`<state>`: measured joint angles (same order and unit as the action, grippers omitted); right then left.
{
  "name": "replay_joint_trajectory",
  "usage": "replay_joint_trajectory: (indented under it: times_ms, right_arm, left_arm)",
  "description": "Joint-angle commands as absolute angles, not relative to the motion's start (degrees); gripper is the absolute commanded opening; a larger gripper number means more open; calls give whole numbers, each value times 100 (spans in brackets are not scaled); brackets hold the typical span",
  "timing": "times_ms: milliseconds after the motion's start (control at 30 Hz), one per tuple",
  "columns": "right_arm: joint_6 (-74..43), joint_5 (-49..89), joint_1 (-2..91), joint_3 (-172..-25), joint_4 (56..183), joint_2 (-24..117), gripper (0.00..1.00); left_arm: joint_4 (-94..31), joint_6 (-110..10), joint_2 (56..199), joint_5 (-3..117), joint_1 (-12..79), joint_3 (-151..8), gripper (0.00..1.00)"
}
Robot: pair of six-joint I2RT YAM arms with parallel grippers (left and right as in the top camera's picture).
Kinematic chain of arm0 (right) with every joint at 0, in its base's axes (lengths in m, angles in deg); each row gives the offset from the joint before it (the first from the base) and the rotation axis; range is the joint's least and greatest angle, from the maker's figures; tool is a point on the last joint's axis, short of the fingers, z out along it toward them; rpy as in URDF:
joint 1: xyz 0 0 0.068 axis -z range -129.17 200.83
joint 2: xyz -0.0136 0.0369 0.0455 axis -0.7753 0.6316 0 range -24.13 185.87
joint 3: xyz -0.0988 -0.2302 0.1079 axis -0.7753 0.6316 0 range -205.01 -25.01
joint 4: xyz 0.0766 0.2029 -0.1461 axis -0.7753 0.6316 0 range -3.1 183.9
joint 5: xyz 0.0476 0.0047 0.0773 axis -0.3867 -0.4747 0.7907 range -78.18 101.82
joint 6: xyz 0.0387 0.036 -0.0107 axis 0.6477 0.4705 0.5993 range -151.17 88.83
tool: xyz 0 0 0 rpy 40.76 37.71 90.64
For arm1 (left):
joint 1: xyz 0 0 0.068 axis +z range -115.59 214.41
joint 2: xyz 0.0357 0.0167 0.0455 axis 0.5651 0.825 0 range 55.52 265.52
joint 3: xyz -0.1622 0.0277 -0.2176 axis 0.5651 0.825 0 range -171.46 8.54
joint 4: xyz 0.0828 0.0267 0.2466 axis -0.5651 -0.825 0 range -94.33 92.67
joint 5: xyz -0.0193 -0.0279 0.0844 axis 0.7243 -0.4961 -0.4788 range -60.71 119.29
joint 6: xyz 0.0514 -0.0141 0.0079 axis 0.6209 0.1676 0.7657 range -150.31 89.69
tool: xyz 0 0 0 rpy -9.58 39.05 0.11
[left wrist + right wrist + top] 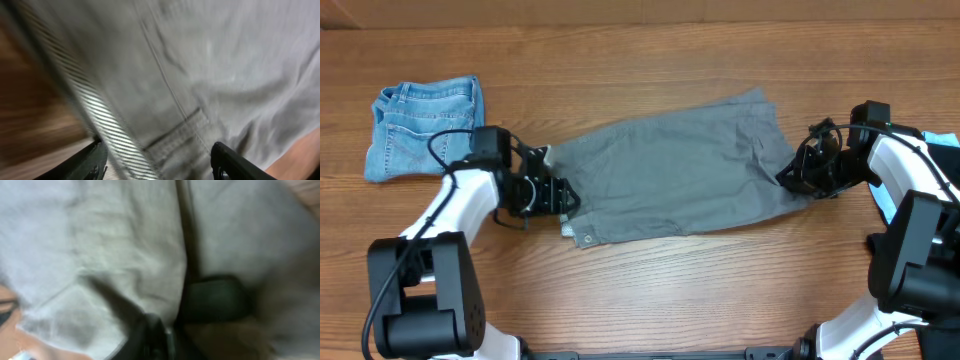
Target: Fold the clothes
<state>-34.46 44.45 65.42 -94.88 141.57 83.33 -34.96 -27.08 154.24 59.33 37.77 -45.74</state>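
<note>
The clothes (670, 180), large grey shorts, lie spread flat across the middle of the table. My left gripper (560, 195) is at their left end, the waistband. In the left wrist view it (160, 165) stands open, with the striped inner waistband (112, 137) and a belt loop between its dark fingers (235, 162). My right gripper (790, 178) is at the right leg hem. In the right wrist view its jaws (165, 335) are pressed together on a fold of the grey fabric (115, 245); the picture is blurred.
Folded blue denim shorts (425, 125) lie at the far left, behind my left arm. A light-blue garment (945, 140) peeks out at the right edge behind my right arm. Bare wooden table (700, 290) lies in front of the shorts.
</note>
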Motion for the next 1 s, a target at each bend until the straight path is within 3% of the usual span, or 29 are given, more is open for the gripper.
replay_joint_trajectory:
  times_ms: [0,433,467,500,600,767,967]
  right_arm:
    - [-3677,5146,6653,-9643,14205,8239,4]
    - [-1712,2727,7281,-9901,14763,8239,7]
    - [-1656,2729,7316,-9901,14760,8239,9]
    - [-1607,2740,7381,-9901,14785,8239,18]
    - [-1627,2838,7484,-9901,14883,8237,26]
    - [-2589,4060,7578,-9901,15184,8237,27]
    - [-2672,4147,7543,-9877,15729,8237,29]
  left_arm:
    - [-3138,-2527,15492,6086,3475,-4087,69]
    - [-2565,-2820,15553,5824,3385,-3576,62]
    - [-2567,-2820,15553,5821,3385,-3576,61]
    - [-2585,-2828,15553,5736,3388,-3576,54]
    - [-2600,-2907,15553,5679,3407,-3580,47]
    - [-2936,-2894,15549,5786,3479,-3851,32]
    - [-3970,-2448,15547,5793,3516,-4743,24]
